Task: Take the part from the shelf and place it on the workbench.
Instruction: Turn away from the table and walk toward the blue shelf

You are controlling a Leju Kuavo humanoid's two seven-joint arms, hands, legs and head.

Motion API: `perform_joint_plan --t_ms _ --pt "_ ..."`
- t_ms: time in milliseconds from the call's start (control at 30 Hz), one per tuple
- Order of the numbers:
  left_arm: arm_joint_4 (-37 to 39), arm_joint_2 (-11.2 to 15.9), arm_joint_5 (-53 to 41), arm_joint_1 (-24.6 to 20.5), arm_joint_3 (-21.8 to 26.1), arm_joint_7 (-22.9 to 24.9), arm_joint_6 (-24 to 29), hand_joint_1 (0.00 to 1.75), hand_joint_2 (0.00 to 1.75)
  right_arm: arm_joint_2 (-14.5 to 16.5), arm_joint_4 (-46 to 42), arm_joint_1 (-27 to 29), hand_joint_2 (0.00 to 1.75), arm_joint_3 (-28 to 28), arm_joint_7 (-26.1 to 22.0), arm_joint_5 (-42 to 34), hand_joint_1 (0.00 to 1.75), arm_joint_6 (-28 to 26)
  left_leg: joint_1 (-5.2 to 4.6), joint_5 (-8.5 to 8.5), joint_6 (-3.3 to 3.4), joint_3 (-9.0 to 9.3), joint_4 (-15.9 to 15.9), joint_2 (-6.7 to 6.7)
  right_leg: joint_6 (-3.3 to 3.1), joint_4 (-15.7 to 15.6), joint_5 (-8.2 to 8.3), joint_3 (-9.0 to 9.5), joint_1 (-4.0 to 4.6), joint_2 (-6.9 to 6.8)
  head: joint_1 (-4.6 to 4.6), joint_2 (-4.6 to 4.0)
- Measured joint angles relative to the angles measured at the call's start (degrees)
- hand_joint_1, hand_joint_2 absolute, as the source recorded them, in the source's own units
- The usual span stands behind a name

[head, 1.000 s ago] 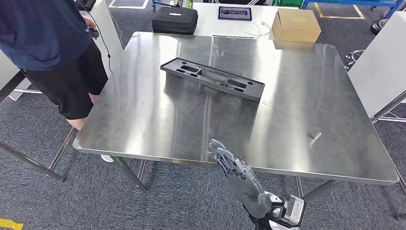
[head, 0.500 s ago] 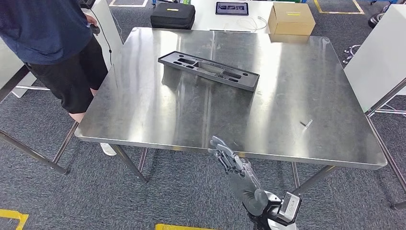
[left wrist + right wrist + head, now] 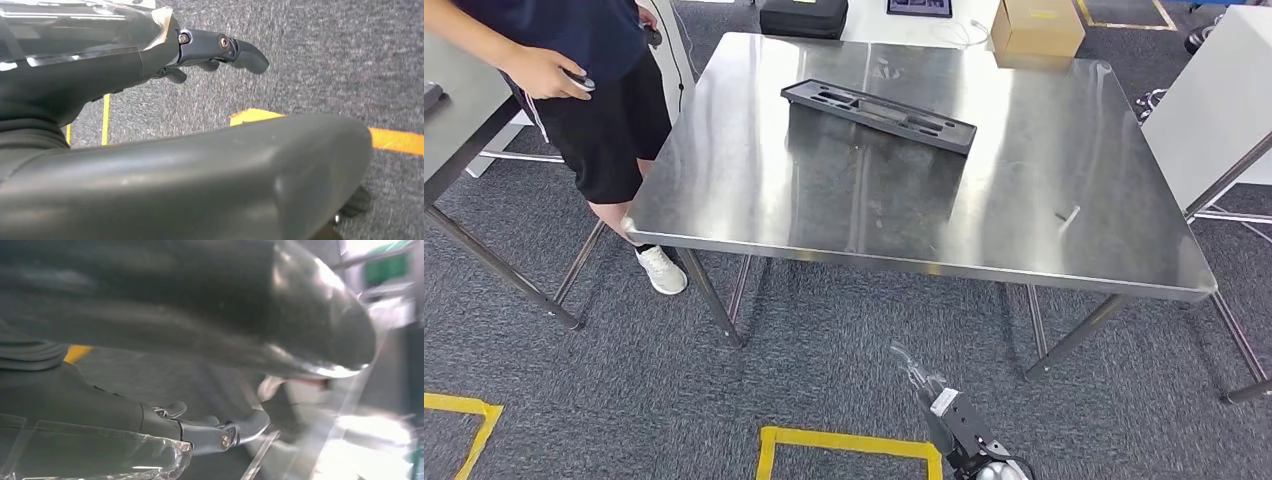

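Stainless steel counter (image 3: 1044, 180) is the landmark, so everything's relative to that. The part, a long black plastic tray-like moulding (image 3: 879, 114) with recesses along it, is already lying flat on the counter, toward the far side and a bit left of its middle. Its long axis runs diagonally: one end points at the far-left corner, the other angles toward the near-right. So from how things lie, the placing looks done and the robot stands back from the counter's near edge.

Right hand (image 3: 921, 378) is low over the carpet, well short of the near edge, with the part well away on the far side of the counter from it. Nothing is in it; the fingers look loosely spread. Left hand (image 3: 220, 50) hangs over the carpet near a yellow floor line (image 3: 395, 140), fingers out, holding nothing. The right one is the only hand I can place relative to the counter, so I can't tell which is nearer the part.

A person in dark shorts (image 3: 599, 120) stands just off the counter's left side. A cardboard box (image 3: 1036, 25) sits on a white table beyond the far edge.
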Motion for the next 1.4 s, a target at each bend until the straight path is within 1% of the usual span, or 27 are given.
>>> perform_joint_plan --t_ms 67,100,167,233,267,300,333,367,433,467,500,567,633,700,767,800,833,900,967,1033,1100,1133,1167,1233,1300,1333,1400 --pt "0.0 -0.02 0.0 0.11 0.0 0.02 0.08 0.0 0.0 0.66 5.23 -0.71 0.0 -0.56 0.75 0.61 0.0 -0.85 0.17 0.65 -0.73 -0.31 -0.16 0.02 -0.76 -0.4 0.84 -0.74 -0.14 -0.05 0.02 0.0" --pt "0.0 -0.03 0.01 0.18 0.0 0.04 0.18 0.0 0.0 1.08 7.79 -1.2 0.0 -0.79 2.44 1.23 0.0 -1.79 0.25 -0.31 -1.04 -0.72 0.44 -0.07 -1.27 -0.53 1.49 -1.23 -0.41 -0.1 -0.01 0.0" --pt "0.0 -0.01 -0.01 0.24 0.0 0.13 0.39 0.0 0.0 2.11 13.94 -2.46 0.0 -1.11 8.32 3.15 0.0 -5.02 0.48 -5.38 -1.55 -2.24 4.65 -0.34 -2.14 -0.75 3.0 -2.55 -1.0 -0.24 -0.26 0.0" --pt "0.0 -0.02 -0.22 0.24 0.0 0.19 0.55 0.0 0.0 2.86 20.37 -3.08 0.0 -1.27 15.24 5.41 0.0 -8.42 0.68 -10.79 -2.09 -3.84 11.74 -0.47 -2.38 -0.67 4.34 -3.97 -0.92 -0.49 -0.53 0.0" --pt "0.0 -0.01 -0.38 0.26 0.0 0.18 0.61 0.0 0.0 3.07 23.15 -3.04 0.0 -1.28 18.51 6.38 0.0 -9.58 0.83 -11.65 -2.35 -4.09 14.69 -0.48 -2.22 -0.56 4.98 -4.78 -0.92 -0.67 -0.56 0.0" --pt "0.0 -0.01 -0.56 0.28 -0.01 0.14 0.68 0.0 0.0 3.18 25.57 -2.88 0.0 -1.28 21.46 7.15 0.0 -10.39 1.02 -11.09 -2.58 -3.57 16.09 -0.46 -1.99 -0.37 5.59 -5.61 -0.95 -0.82 -0.58 0.0" --pt "0.0 0.02 -0.78 0.3 -0.01 0.04 0.77 0.0 0.0 3.25 27.91 -2.64 0.0 -1.28 24.26 7.78 0.0 -11.03 1.27 -9.64 -2.77 -2.04 15.57 -0.46 -1.68 -0.06 6.11 -6.59 -1.06 -0.91 -0.59 0.0" --pt "0.0 0.04 -0.95 0.29 -0.03 -0.1 0.82 0.0 0.0 3.29 29.64 -2.37 0.0 -1.28 26.49 8.11 0.0 -11.53 1.53 -8.12 -2.94 0.47 12.98 -0.45 -1.32 0.38 6.5 -7.51 -1.2 -0.93 -0.62 0.0" --pt "0.0 0.07 -1.34 0.17 -0.15 -0.42 0.91 0.0 0.0 3.2 32.44 -1.75 0.0 -1.4 30.05 8.17 0.0 -12.75 1.8 -7.87 -3.15 6.29 5.24 -0.77 -0.56 1.54 7.05 -9.1 -1.25 -0.9 -0.67 0.0" --pt "0.0 0.07 -1.53 0.12 -0.22 -0.53 0.97 0.0 0.0 3.11 33.52 -1.42 0.0 -1.57 31.44 7.99 0.0 -13.5 1.71 -8.55 -3.04 8.05 2.4 -0.93 -0.1 1.96 7.36 -9.57 -1.19 -0.89 -0.68 0.0" --pt "0.0 0.07 -1.67 0.09 -0.29 -0.57 1.03 0.0 0.0 3.01 34.51 -1.05 0.0 -1.79 32.65 7.85 0.0 -14.26 1.46 -9.22 -2.74 8.83 0.83 -1.09 0.38 2.11 7.76 -9.85 -1.14 -0.88 -0.69 0.0" --pt "0.01 0.1 -1.86 0.17 -0.36 -0.52 1.15 0.0 0.0 2.81 36.32 -0.17 0.0 -2.15 34.63 7.78 0.0 -15.46 1.06 -8.76 -1.53 8.25 0.32 -0.95 1.34 1.89 8.64 -10.14 -1.23 -0.86 -0.66 0.0" --pt "0.01 0.14 -1.93 0.19 -0.46 -0.4 1.24 0.0 0.0 2.6 37.66 0.94 0.0 -2.44 36.13 7.6 0.0 -16.11 0.94 -7.46 -0.01 6.98 0.06 -0.64 1.36 3.28 6.9 -11.26 -1.39 -0.7 -0.56 0.0" --pt "0.01 0.2 -2.01 0.19 -0.64 -0.28 1.31 0.0 0.0 2.49 38.48 1.85 0.0 -2.75 37.03 7.36 0.0 -16.47 0.82 -6.02 0.91 5.25 -0.02 -0.35 0.56 9.02 1.66 -13.2 -1.46 -0.47 -0.32 0.0" --pt "0.01 0.22 -2.18 0.22 -0.8 -0.15 1.29 0.0 0.0 2.44 39.08 2.24 0.0 -3.13 37.7 7.2 0.0 -16.79 0.56 -4.69 1.09 3.65 0.05 -0.04 0.51 16.52 -2.45 -14.4 -1.41 -0.3 -0.18 0.0" --pt "0.02 0.22 -2.28 0.22 -0.85 -0.06 1.27 0.0 0.0 2.4 39.35 2.36 0.0 -3.34 38.01 7.11 0.0 -16.98 0.43 -4.04 1.08 2.87 0.1 0.1 0.94 18.54 -2.76 -14.0 -1.39 -0.24 -0.18 0.0" --pt "0.02 0.22 -2.38 0.22 -0.89 0.05 1.26 0.0 0.0 2.37 39.58 2.5 0.0 -3.54 38.29 6.99 0.0 -17.18 0.35 -3.43 1.02 2.14 0.13 0.17 1.5 18.65 -2.07 -12.7 -1.39 -0.22 -0.15 0.0" --pt "0.02 0.22 -2.49 0.22 -1.02 0.32 1.28 0.0 0.0 2.35 39.86 2.76 0.0 -3.85 38.55 6.74 0.0 -17.5 0.29 -2.27 0.72 0.82 0.18 0.2 2.19 12.14 0.17 -7.02 -1.37 -0.2 -0.06 0.0" --pt "0.02 0.16 -2.58 0.2 -1.23 0.53 1.32 0.0 0.0 2.34 39.98 2.79 0.0 -4.03 38.61 6.56 0.0 -17.8 0.19 -1.17 0.14 0.08 0.13 0.27 1.64 2.82 -0.01 -0.66 -0.94 -0.15 -0.09 0.0" --pt "0.02 0.1 -2.65 0.19 -1.38 0.63 1.34 0.0 0.0 2.37 40.13 2.83 0.0 -4.11 38.61 6.43 0.0 -18.01 0.17 -0.05 -0.47 -0.1 -0.17 0.4 0.85 -1.23 -0.84 1.44 -0.35 -0.05 -0.08 0.0" --pt "0.02 0.09 -2.69 0.23 -1.44 0.73 1.38 0.0 0.0 2.48 40.35 2.95 0.0 -4.25 38.56 6.21 0.0 -18.14 0.25 0.19 -1.09 -0.4 -0.33 0.29 0.09 -1.44 -0.07 0.65 -0.66 -0.11 -0.02 0.0" --pt "0.02 0.08 -2.7 0.26 -1.45 0.77 1.4 0.0 0.0 2.53 40.43 2.96 0.0 -4.44 38.44 6.03 0.0 -18.24 0.31 -1.06 -1.39 -0.82 0.46 0.15 -0.54 -1.46 0.46 0.27 -0.93 -0.2 -0.06 0.0" --pt "0.02 0.08 -2.69 0.3 -1.46 0.82 1.44 0.0 0.0 2.59 40.48 2.98 0.0 -4.66 38.29 5.88 0.0 -18.32 0.4 -3.07 -1.64 -1.41 2.0 0.0 -1.15 -1.47 1.0 -0.14 -1.24 -0.31 -0.14 0.0" --pt "0.02 0.07 -2.65 0.32 -1.46 0.86 1.59 0.0 0.0 2.68 40.53 2.96 0.0 -5.02 37.93 5.74 0.0 -18.44 0.62 -8.88 -2.06 -3.26 9.14 -0.22 -1.91 -1.07 1.98 -1.41 -1.25 -0.47 -0.33 0.0" --pt "0.02 0.07 -2.63 0.32 -1.46 0.87 1.78 0.0 0.0 2.81 40.55 2.94 0.0 -5.21 37.8 5.79 0.0 -18.46 0.73 -11.35 -2.38 -4.15 15.77 -0.3 -1.91 -0.32 2.69 -3.06 -1.11 -0.61 -0.42 0.0" --pt "0.02 0.08 -2.63 0.32 -1.46 0.87 1.86 0.0 0.0 2.89 40.57 2.93 0.0 -5.3 37.83 5.81 0.0 -18.47 0.8 -10.63 -2.46 -3.4 16.43 -0.3 -1.79 0.18 2.9 -3.85 -1.1 -0.66 -0.44 0.0" --pt "0.02 0.09 -2.63 0.26 -1.46 0.87 2.0 0.0 0.0 3.04 40.6 2.92 0.0 -5.44 37.92 5.84 0.0 -18.48 1.0 -7.95 -2.46 0.96 11.81 -0.3 -1.56 1.34 3.17 -5.28 -1.17 -0.69 -0.47 0.0"
